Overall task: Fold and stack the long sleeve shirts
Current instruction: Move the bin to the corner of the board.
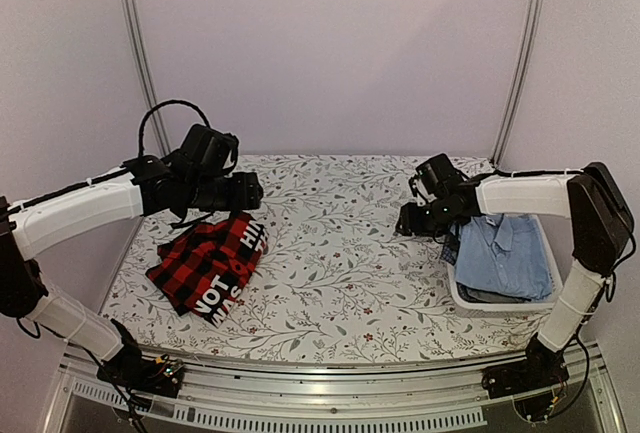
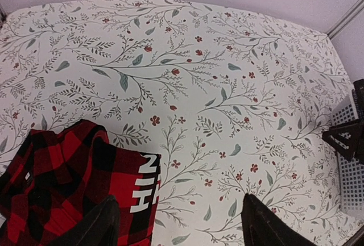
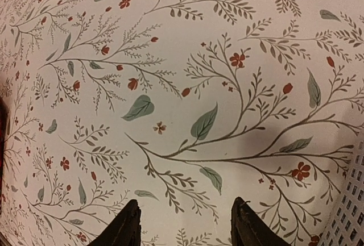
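A folded red-and-black check shirt (image 1: 210, 264) with white block letters lies at the left of the floral table; it also shows in the left wrist view (image 2: 68, 189). My left gripper (image 1: 245, 193) hovers well above its far edge, open and empty, one of its fingers (image 2: 91, 226) over the cloth. A light blue shirt (image 1: 510, 253) lies in the white basket (image 1: 505, 303) at the right. My right gripper (image 1: 408, 219) is open and empty, low over bare table left of the basket, with dark fingertips (image 3: 128, 226) wide apart.
The table (image 1: 350, 253) has a floral cover. The basket's mesh wall shows at the right edge of the left wrist view (image 2: 352, 172) and in a corner of the right wrist view (image 3: 350, 200). Metal frame posts (image 1: 135, 43) stand at the back.
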You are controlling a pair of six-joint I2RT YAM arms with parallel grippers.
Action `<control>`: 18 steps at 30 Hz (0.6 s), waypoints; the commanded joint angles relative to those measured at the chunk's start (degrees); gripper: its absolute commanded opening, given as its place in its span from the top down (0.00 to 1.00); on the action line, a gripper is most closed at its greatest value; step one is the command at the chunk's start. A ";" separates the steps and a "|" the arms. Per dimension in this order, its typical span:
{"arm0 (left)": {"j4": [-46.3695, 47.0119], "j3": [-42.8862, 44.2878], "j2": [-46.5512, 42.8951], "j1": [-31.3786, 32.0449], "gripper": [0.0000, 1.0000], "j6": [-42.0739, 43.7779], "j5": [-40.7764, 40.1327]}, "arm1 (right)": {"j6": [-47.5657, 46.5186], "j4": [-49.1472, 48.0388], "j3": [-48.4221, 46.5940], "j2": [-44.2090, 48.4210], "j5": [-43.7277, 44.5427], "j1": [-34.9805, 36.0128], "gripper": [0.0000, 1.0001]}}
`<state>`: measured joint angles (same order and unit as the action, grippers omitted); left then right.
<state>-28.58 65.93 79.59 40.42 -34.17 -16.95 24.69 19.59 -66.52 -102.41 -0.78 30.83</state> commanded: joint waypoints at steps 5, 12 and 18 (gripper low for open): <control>0.57 -2.31 0.18 -1.11 0.26 -0.58 1.04 | 4.23 1.60 12.96 11.44 3.55 -1.27 0.45; 0.32 -4.03 -0.05 -1.94 0.26 -1.83 2.19 | 5.29 2.73 15.25 15.23 5.25 -3.62 0.41; -1.49 -6.50 -0.93 -3.49 0.23 -4.66 1.81 | 6.30 3.10 16.15 17.04 5.22 -5.96 0.37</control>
<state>-28.64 61.41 79.61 38.59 -36.27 -15.14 29.89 20.78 -51.11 -87.68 2.55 26.35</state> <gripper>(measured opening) 0.755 0.615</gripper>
